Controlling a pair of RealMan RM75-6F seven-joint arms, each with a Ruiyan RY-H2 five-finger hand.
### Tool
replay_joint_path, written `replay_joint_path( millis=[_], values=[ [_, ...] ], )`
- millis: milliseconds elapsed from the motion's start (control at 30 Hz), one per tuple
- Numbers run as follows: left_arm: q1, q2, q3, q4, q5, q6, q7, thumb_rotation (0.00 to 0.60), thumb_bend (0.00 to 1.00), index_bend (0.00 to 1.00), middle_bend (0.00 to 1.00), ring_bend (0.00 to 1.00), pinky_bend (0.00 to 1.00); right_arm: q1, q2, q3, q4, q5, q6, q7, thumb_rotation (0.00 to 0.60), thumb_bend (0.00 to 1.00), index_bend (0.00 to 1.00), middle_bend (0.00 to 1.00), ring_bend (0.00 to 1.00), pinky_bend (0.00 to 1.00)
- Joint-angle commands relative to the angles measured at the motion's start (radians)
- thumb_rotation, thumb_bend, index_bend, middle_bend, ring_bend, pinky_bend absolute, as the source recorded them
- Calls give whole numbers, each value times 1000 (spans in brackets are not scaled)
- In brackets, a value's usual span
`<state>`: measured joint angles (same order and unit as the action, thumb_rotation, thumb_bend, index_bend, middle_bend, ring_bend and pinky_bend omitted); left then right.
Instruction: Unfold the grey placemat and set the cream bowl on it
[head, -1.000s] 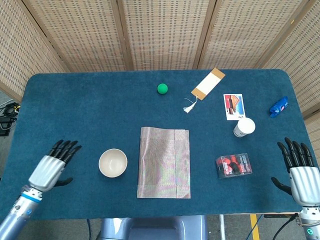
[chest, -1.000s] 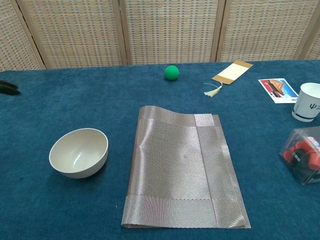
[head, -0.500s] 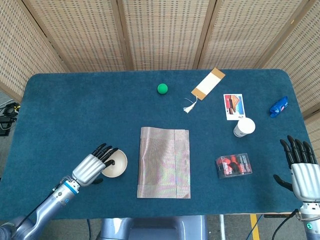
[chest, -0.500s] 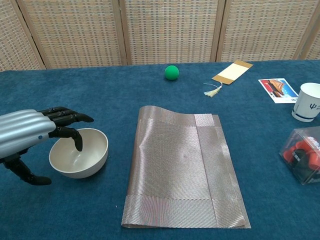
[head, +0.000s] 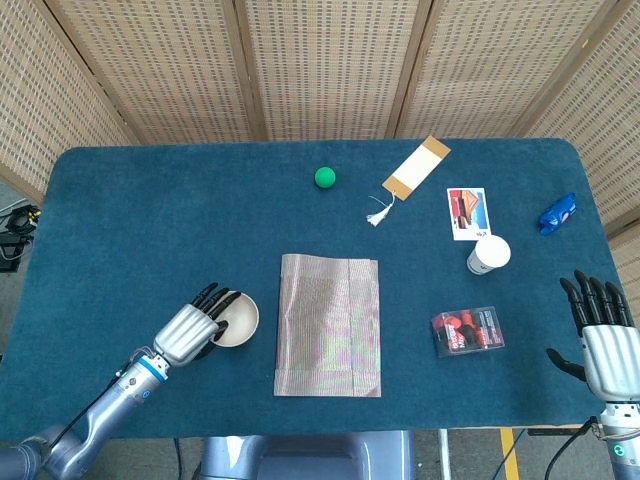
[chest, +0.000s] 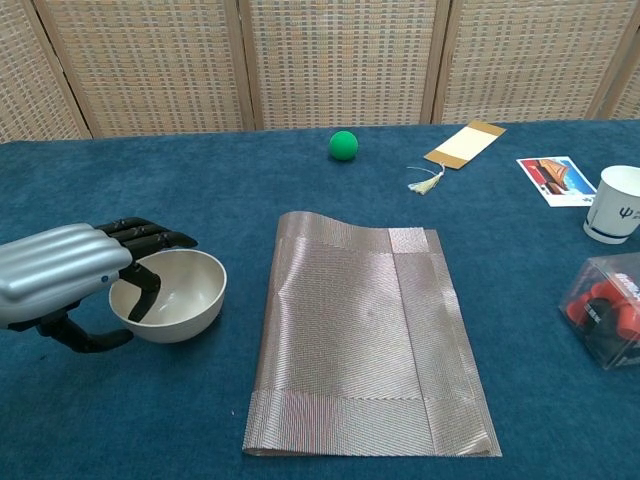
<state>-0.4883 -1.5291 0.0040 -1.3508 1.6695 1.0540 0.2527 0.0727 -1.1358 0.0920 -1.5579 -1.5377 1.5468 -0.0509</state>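
Note:
The cream bowl (head: 240, 318) (chest: 188, 292) sits left of the grey placemat (head: 328, 325) (chest: 365, 335), which lies folded flat at the table's front middle. My left hand (head: 190, 330) (chest: 65, 275) grips the bowl's left rim, with its fingers hooked inside and the thumb under the outer wall. The bowl looks slightly raised or tilted. My right hand (head: 600, 335) hovers open at the table's front right corner, fingers spread and holding nothing. The chest view does not show it.
A green ball (head: 325, 177) (chest: 343, 144) and a tasselled bookmark (head: 416, 167) (chest: 465, 143) lie at the back. To the right are a picture card (head: 468, 213), a paper cup (head: 488, 254) (chest: 615, 217), a clear box of red items (head: 467, 331) (chest: 605, 310) and a blue wrapper (head: 557, 213).
My left hand came in from the left edge, hooked its fingers over the bowl's rim and shifted the bowl slightly right, toward the placemat. The right hand has barely moved.

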Motion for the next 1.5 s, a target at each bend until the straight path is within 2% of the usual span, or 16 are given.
replay_joint_path(
  millis=[33, 267, 367, 467, 633, 900, 1200, 1233, 1300, 1367, 1433, 1500],
  values=[
    [-6, -2, -9, 14, -13, 11, -18, 600, 376, 615, 0, 0, 0, 1, 0, -1, 0, -1, -1, 0, 600, 0, 0, 0, 0, 0],
    [-19, 14, -46, 32, -45, 32, -38, 600, 376, 616, 0, 0, 0, 1, -1, -3, 0, -2, -1, -3, 600, 0, 0, 0, 0, 0],
    [-36, 24, -84, 60, -84, 25, -51, 600, 376, 617, 0, 0, 0, 2, -1, -3, 1, -1, -4, -6, 600, 0, 0, 0, 0, 0],
    [-94, 31, -175, 156, -200, -64, -121, 600, 377, 618, 0, 0, 0, 5, -6, -3, 3, 4, -12, -15, 600, 0, 0, 0, 0, 0],
    [-170, -5, -229, 319, -301, -194, -227, 600, 377, 617, 0, 0, 0, 11, -14, -2, 5, 11, -21, -35, 600, 0, 0, 0, 0, 0],
    [-225, -97, -244, 572, -376, -301, -336, 600, 386, 617, 0, 0, 0, 19, -28, 3, 16, 32, -40, -61, 600, 0, 0, 0, 0, 0],
    [-238, -154, -209, 689, -363, -331, -416, 600, 384, 610, 0, 0, 0, 23, -34, 4, 20, 39, -47, -67, 600, 0, 0, 0, 0, 0],
    [-238, -158, -205, 697, -362, -333, -423, 600, 373, 587, 0, 0, 0, 23, -34, 4, 20, 40, -47, -67, 600, 0, 0, 0, 0, 0],
    [-237, -165, -198, 709, -358, -335, -436, 600, 266, 461, 0, 0, 0, 23, -33, 3, 21, 40, -47, -66, 600, 0, 0, 0, 0, 0],
    [-236, -167, -193, 716, -356, -333, -447, 600, 103, 225, 0, 0, 0, 23, -33, 3, 21, 41, -47, -65, 600, 0, 0, 0, 0, 0],
    [-232, -161, -190, 709, -349, -323, -473, 600, 17, 35, 0, 0, 0, 22, -32, 3, 20, 42, -47, -63, 600, 0, 0, 0, 0, 0],
    [-223, -138, -186, 681, -330, -285, -522, 600, 3, 0, 0, 0, 0, 22, -31, 4, 19, 43, -47, -59, 600, 0, 0, 0, 0, 0]
  ],
)
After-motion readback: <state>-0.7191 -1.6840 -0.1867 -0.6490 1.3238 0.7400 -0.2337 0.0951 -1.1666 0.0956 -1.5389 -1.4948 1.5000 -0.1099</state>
